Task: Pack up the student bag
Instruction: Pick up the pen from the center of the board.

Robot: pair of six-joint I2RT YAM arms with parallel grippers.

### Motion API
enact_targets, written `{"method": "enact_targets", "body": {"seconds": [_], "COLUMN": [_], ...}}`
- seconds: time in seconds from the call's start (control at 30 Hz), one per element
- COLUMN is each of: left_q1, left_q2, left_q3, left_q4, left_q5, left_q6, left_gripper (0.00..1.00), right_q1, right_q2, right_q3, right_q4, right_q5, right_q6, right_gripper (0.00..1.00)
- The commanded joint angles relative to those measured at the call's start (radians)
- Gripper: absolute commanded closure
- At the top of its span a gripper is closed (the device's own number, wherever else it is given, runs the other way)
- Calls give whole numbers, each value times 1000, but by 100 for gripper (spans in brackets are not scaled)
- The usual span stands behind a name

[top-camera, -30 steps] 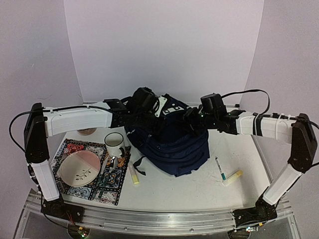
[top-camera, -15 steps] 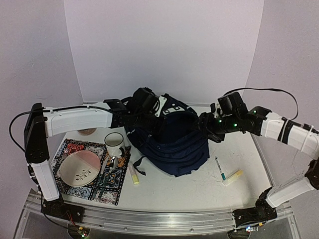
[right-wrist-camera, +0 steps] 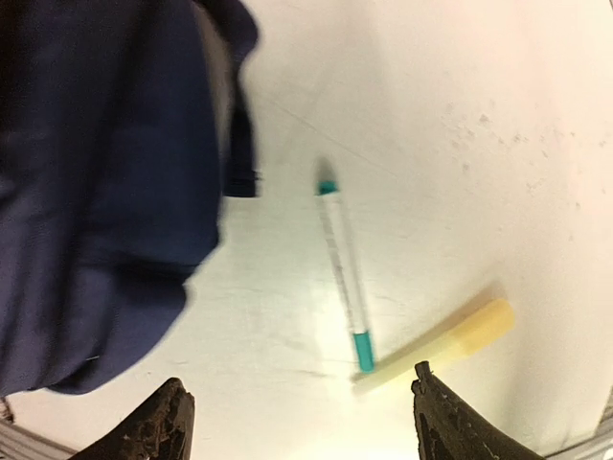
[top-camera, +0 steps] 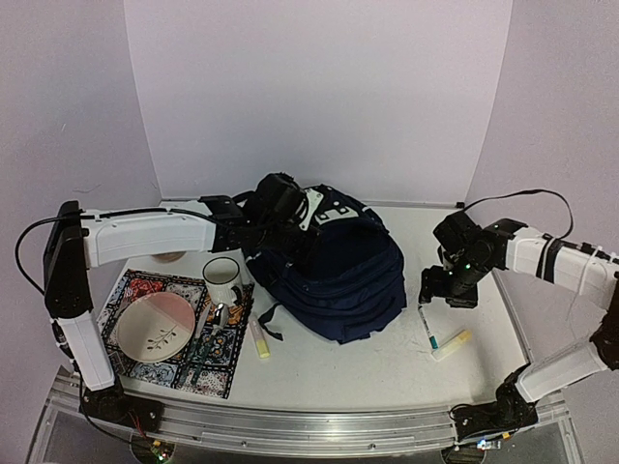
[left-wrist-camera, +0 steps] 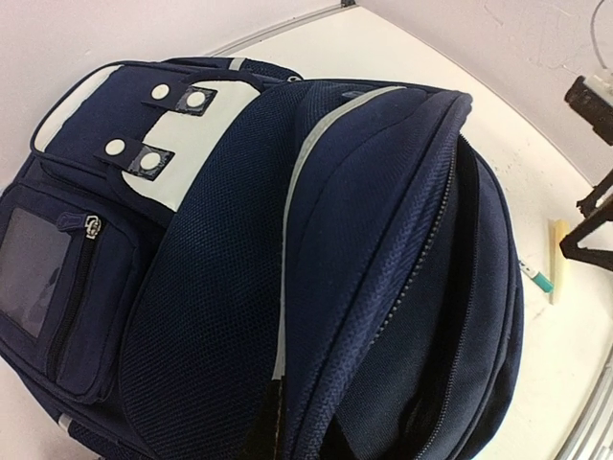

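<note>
Smooth white worktop [top-camera: 387, 358], and at its middle sits the student bag [top-camera: 334, 275]: a slumped navy fabric backpack with grey piping and a mesh-lined flap, its zippered mouth gaping. Left of it lies a patterned rectangular mat [top-camera: 221, 365] bearing a round pink plate [top-camera: 150, 324] and a white mug [top-camera: 221, 275]. The left hand [top-camera: 298, 240] is pressed together, pinching the flap's edge. The right hand [top-camera: 437, 290], fingers spread, hovers just right of the bag over a slim teal-tipped pen [right-wrist-camera: 343, 278] and a pale yellow marker [right-wrist-camera: 460, 340].

My left gripper [top-camera: 295, 232] pinches the student bag [top-camera: 338, 280] at its top edge; my right gripper [top-camera: 437, 290] hangs spread near the pen [top-camera: 427, 327] and yellow marker [top-camera: 453, 343].
</note>
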Motion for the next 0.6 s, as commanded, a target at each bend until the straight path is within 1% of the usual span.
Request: {"method": "enact_targets", "body": {"seconds": [0.0, 0.17, 0.3, 0.43, 0.57], "left_q1": [0, 0, 0, 0, 0], "left_q2": [-88, -84, -83, -83, -81], "left_q3": [-18, -35, -37, -33, -30], "left_q4": [64, 65, 66, 65, 65], "left_q5": [-48, -18, -1, 0, 1], "left_q6": [29, 17, 11, 10, 13], "left_gripper": [100, 100, 100, 100, 100], "right_q1": [-30, -49, -64, -65, -65], "right_q2": [96, 204, 272, 344, 387], "right_q3": [-30, -31, -42, -24, -8], "right_q4": [-47, -17, 27, 40, 47], "right_q5": [5, -2, -19, -25, -23], "right_q6": [-85, -109, -123, -135, -134], "right_gripper": [24, 30, 40, 54, 63]}}
